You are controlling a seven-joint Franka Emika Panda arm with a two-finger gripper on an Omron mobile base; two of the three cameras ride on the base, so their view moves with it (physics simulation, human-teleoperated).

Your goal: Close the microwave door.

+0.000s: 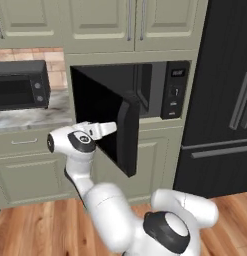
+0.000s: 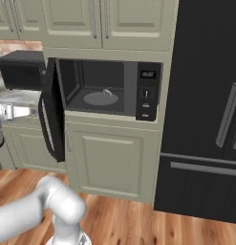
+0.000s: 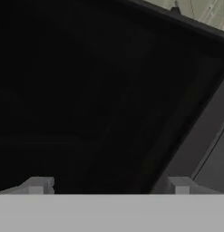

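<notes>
The microwave (image 1: 176, 90) is built into the cabinet wall, and its grey interior and round glass turntable (image 2: 101, 98) lie exposed. The microwave door (image 1: 102, 110) stands swung far out on its left hinge. From the right it shows nearly edge-on (image 2: 55, 105), with its curved black handle (image 2: 44, 129) facing left. My gripper (image 1: 113, 128) reaches in from the left at mid-height of the door's glossy outer face, close to it or touching. In the hand view the fingertips (image 3: 38, 183) stand wide apart against the black panel, so my gripper (image 3: 109, 186) is open with nothing between its fingers.
A black toaster oven (image 1: 20, 85) sits on the marble counter (image 1: 30, 117) left of the door. The tall black fridge (image 1: 225, 100) stands right of the microwave. Pale green cabinets (image 2: 112, 158) lie below, above the wood floor (image 2: 138, 220).
</notes>
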